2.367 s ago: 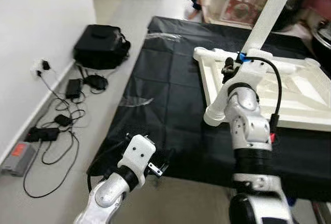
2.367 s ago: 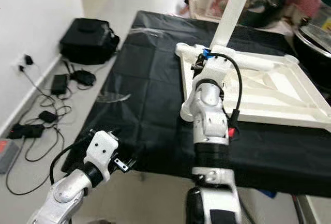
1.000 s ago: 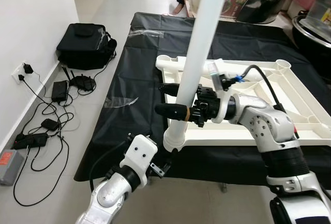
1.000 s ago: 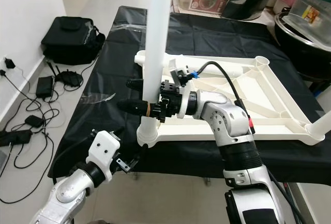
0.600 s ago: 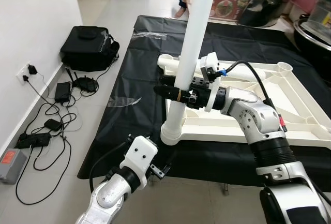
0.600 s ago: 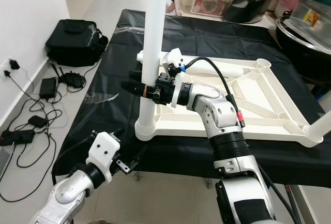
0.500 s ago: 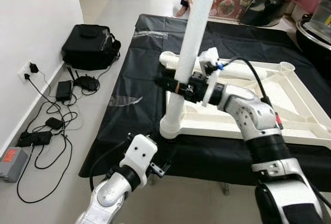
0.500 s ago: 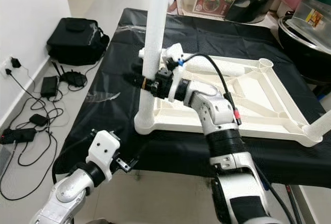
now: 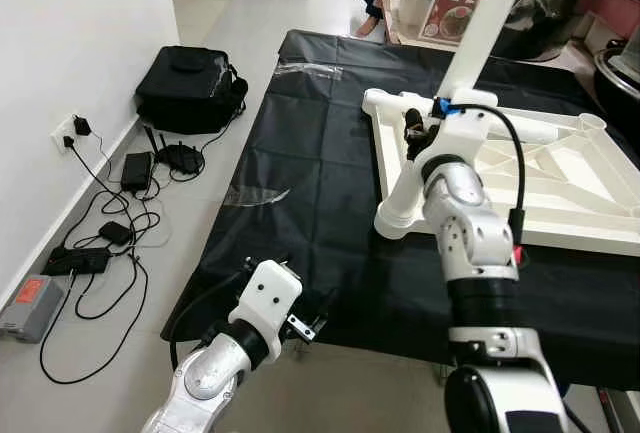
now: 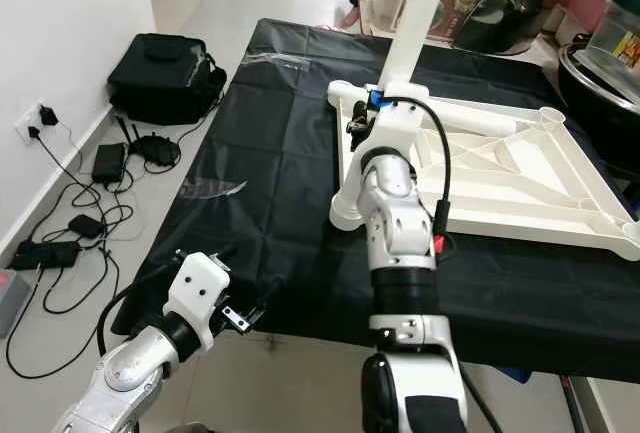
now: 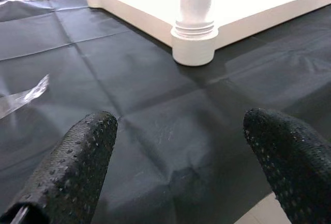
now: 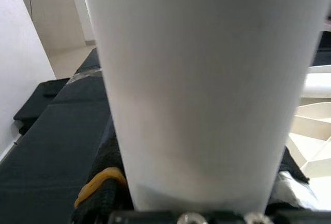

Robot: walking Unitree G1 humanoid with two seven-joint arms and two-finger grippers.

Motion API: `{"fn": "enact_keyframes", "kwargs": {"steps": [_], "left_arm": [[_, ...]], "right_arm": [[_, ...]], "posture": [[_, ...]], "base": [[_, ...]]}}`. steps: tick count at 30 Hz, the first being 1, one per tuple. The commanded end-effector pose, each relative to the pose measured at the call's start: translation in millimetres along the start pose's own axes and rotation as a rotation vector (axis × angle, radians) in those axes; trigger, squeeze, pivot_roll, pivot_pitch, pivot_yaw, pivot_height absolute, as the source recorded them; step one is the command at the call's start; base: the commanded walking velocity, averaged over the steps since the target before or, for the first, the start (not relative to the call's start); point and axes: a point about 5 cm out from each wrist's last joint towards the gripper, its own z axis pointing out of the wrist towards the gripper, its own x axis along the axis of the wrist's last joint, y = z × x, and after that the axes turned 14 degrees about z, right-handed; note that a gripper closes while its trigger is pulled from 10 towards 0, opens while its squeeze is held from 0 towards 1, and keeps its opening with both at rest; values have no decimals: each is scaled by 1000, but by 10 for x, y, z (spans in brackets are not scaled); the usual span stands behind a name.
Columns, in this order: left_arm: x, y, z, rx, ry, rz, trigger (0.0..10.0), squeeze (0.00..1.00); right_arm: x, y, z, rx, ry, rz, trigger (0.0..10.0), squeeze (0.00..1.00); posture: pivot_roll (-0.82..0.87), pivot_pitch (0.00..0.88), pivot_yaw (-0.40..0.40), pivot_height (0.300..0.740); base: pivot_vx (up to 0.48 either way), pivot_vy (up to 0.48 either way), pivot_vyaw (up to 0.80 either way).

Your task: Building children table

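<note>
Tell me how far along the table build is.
Done: upside-down tabletop lies on the black sheet. In hand: right pincer grips a white leg standing in the near-left corner socket. To do: far corner sockets look empty; left pincer idles open.

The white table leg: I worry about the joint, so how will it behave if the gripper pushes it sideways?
The table leg looks stiff, hollow and light. Standing tall in the tabletop corner socket, it would probably lever there. Its smooth surface may slip in the right gripper.

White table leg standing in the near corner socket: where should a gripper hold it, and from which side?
Grip the table leg on its plain round shaft above the ribbed collar, from the robot's side, as the right gripper does; the upturned tabletop lies too low to block the far side.
</note>
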Motion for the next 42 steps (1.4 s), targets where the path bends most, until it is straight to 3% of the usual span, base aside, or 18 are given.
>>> {"fn": "enact_keyframes", "kwargs": {"steps": [1,2,3,4,5,8,10,11,12,13,15,17,19,24,25,34,35,42], "left_arm": [[-13,23,-4,-10,-9,3,10000,0],[-12,26,-1,-11,-9,2,10000,0],[-13,29,3,-12,-10,0,10000,0],[-13,29,3,-12,-10,0,10000,0],[-10,30,6,-12,-9,-1,10000,0],[-7,31,9,-10,-8,-2,10000,0],[-9,29,8,-6,-9,-2,10000,0],[-9,29,8,-6,-9,-2,10000,0],[-11,28,7,-5,-9,-2,10000,0],[-11,28,7,-5,-9,-2,10000,0],[-15,29,7,-8,-10,-2,10000,0],[-15,29,7,-8,-10,-2,10000,0],[-17,30,7,-10,-11,-2,10000,0],[-17,29,6,-9,-11,-1,10000,0],[-17,26,5,-8,-12,0,10000,0],[-19,26,6,-10,-14,-3,10000,0],[-20,25,5,-9,-14,-3,10000,0],[-18,26,5,-8,-13,-2,10000,0]], "right_arm": [[-270,49,-25,-26,-133,-1,10000,0],[-318,-148,-26,131,-178,36,10000,675],[-338,-284,-28,258,-206,79,10000,675],[-338,-284,-28,258,-206,79,10000,675],[-329,-350,-24,365,-226,109,10000,1000],[-308,-379,-23,433,-238,132,10000,1000],[-173,-391,-83,724,-292,104,10000,1000],[-173,-391,-83,724,-292,104,10000,1000],[-124,-385,-129,839,-323,99,10000,1000],[-124,-385,-129,839,-323,99,10000,1000],[9,-282,-276,1106,-369,38,10000,1000],[9,-282,-276,1106,-369,38,10000,1000],[86,-188,-337,1251,-412,4,10000,1000],[119,-164,-344,1304,-427,14,10000,1000],[112,-173,-351,1323,-434,5,10000,0],[70,-165,-465,1488,-542,44,10000,0],[51,-160,-433,1456,-541,36,0,0],[60,-162,-316,1354,-468,14,0,0]], "posture": [[145,94,-94,740],[141,94,-95,740],[141,93,-96,740],[141,93,-96,740],[145,95,-99,740],[145,95,-99,740],[142,93,-97,740],[142,93,-97,740],[142,94,-96,740],[142,94,-96,740],[142,92,-99,740],[142,92,-99,740],[145,91,-100,740],[146,91,-99,740],[147,94,-97,740],[146,94,-97,740],[147,95,-97,740],[145,94,-97,740]], "base": [[0,0,0],[0,0,0],[0,0,0],[0,0,0],[0,0,0],[0,0,0],[0,0,0],[0,0,0],[0,0,0],[0,0,0],[0,0,0],[0,0,0],[0,0,0],[0,0,0],[0,0,0],[0,0,0],[0,0,0],[0,0,0]]}}
